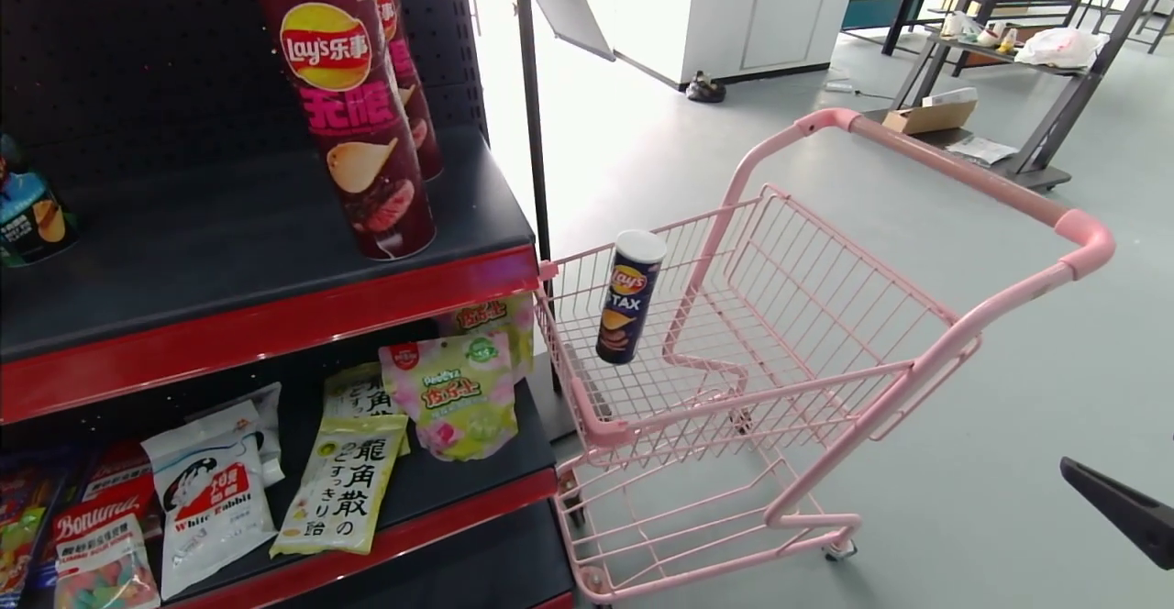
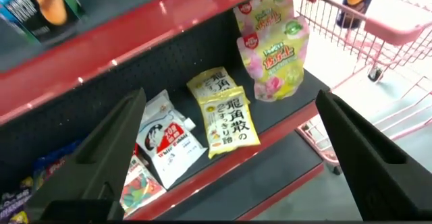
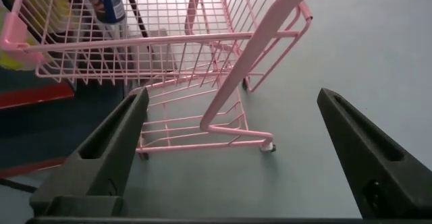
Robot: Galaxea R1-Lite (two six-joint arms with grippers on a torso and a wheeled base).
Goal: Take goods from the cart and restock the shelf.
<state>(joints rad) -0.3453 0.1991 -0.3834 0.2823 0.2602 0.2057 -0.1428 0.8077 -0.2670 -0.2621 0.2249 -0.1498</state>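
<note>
Head view: 1 chip can (image 1: 629, 297), seemingly upright, in cart (image 1: 963, 171) — left gripper (image 2: 229, 96), right gripper (image 3: 233, 92) spread wide.

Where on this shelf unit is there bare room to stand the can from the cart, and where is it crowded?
The top shelf is bare between the blue pack on the left and the two maroon cans near its right end. The lower shelf is crowded: snack bags lie side by side and overlap.
</note>
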